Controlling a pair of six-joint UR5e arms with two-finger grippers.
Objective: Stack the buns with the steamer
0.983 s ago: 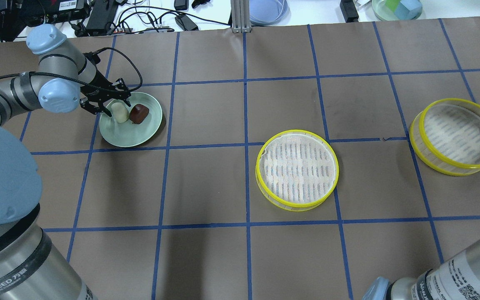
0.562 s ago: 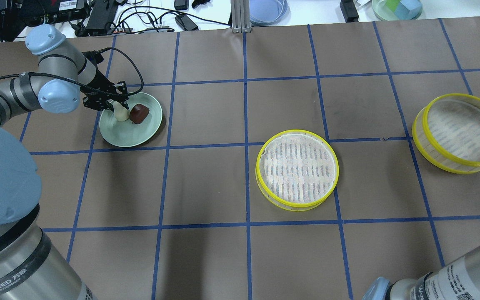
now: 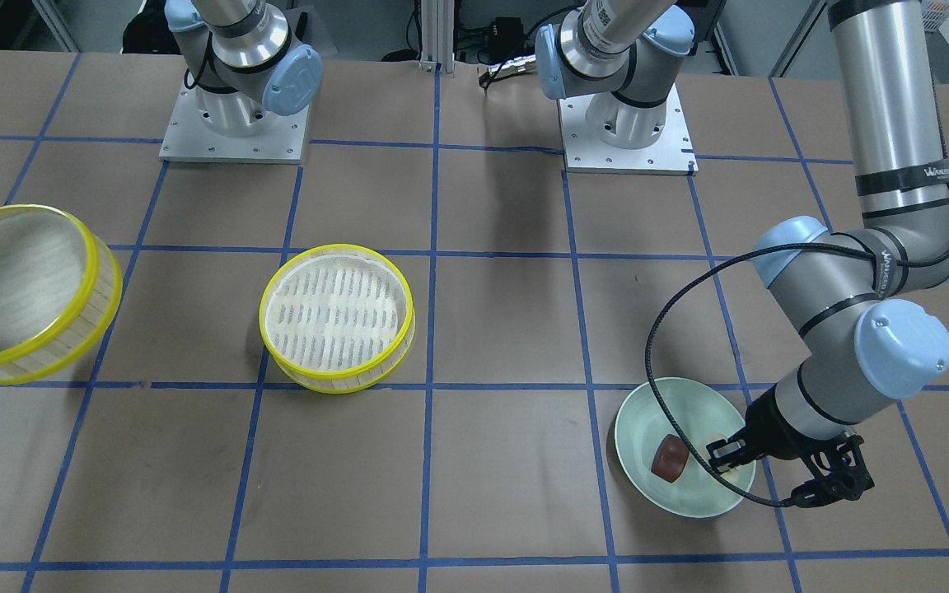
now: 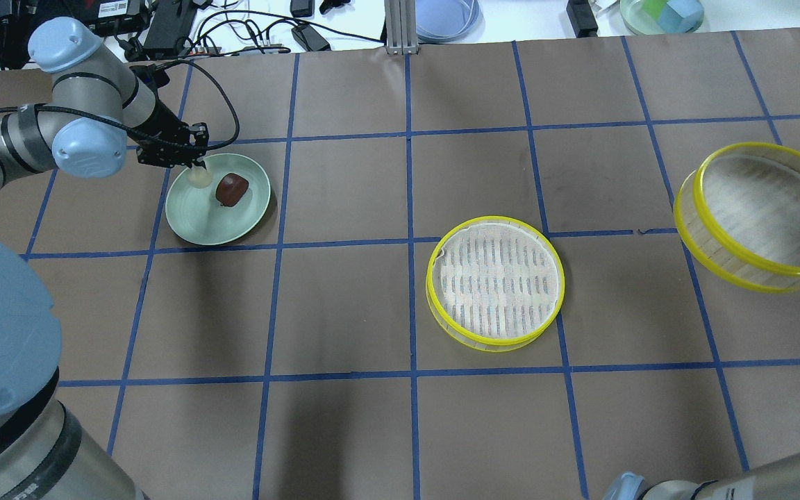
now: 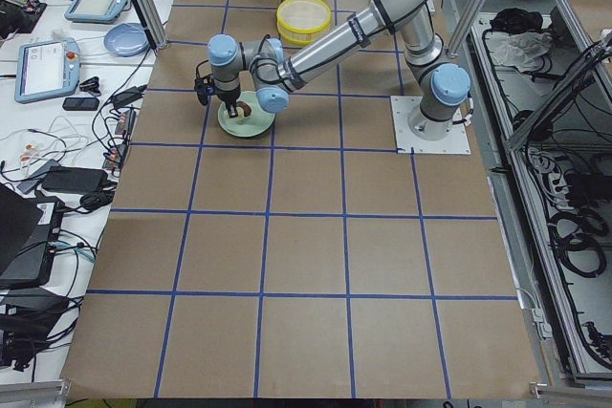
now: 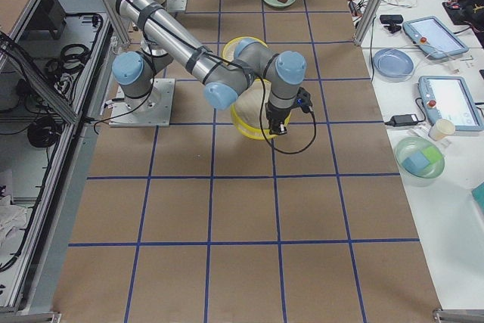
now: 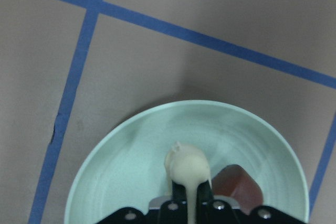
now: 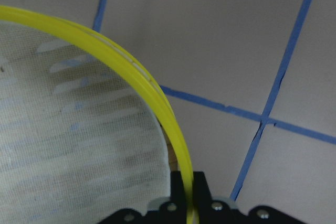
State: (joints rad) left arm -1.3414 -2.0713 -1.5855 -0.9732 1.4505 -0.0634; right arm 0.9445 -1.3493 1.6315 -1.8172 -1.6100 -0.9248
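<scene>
steamer rim [image 8: 157, 102] in right gripper [image 8: 187, 184], cream bun [image 7: 188, 165] in left gripper [image 7: 191, 195]

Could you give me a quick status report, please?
Left claw shut on white bun over plate. Right claw shut on rim of tilted steamer. Brown bun on plate.

The plate [image 4: 212, 226] is coloured pale green. One glossy reddish-brown bun [image 4: 231, 189] and one cream-white bun [image 4: 198, 178] are seen. Yellow rims and white mesh, striped with rows of grey slats, are borne by the middle steamer tray [image 4: 496, 281] and the right steamer tray [image 4: 764, 208]. The table [image 4: 344, 194] is covered in brown, gridded with blue tape.
</scene>
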